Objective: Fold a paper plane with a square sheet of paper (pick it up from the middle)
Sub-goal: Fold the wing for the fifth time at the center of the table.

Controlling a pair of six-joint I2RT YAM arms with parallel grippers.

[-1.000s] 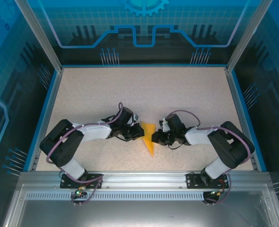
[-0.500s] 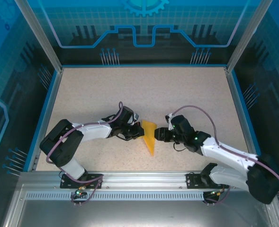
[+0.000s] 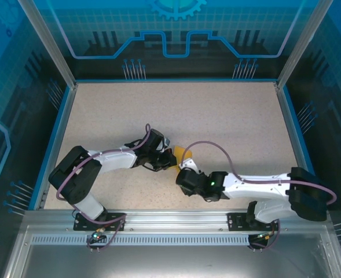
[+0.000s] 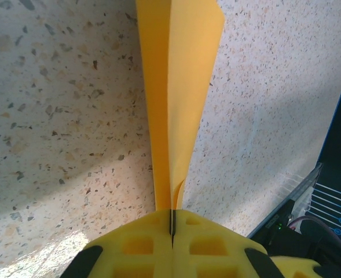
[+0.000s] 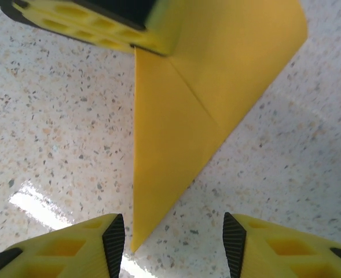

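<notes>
The square sheet of paper stands folded into a slim, pointed orange-yellow paper plane (image 3: 182,153), on edge over the table. My left gripper (image 3: 169,164) is shut on one end of it. In the left wrist view the paper plane (image 4: 182,87) runs straight out from the closed left gripper (image 4: 172,223). My right gripper (image 3: 183,175) is low on the near side and covers most of the plane from above. In the right wrist view the right gripper (image 5: 173,243) is open, with the pointed tip of the paper plane (image 5: 176,127) just ahead of its left finger and touching neither pad.
A speckled beige table (image 3: 176,110) carries the work, with a blue rim (image 3: 55,139) and transparent walls around it. Left-gripper fingers (image 5: 95,20) show at the top left of the right wrist view. The right arm's cable (image 3: 216,147) arcs over the table.
The right arm has swung from the plane's right side round to its near side, and its gripper has opened. The left gripper has kept its hold, hardly moving.
</notes>
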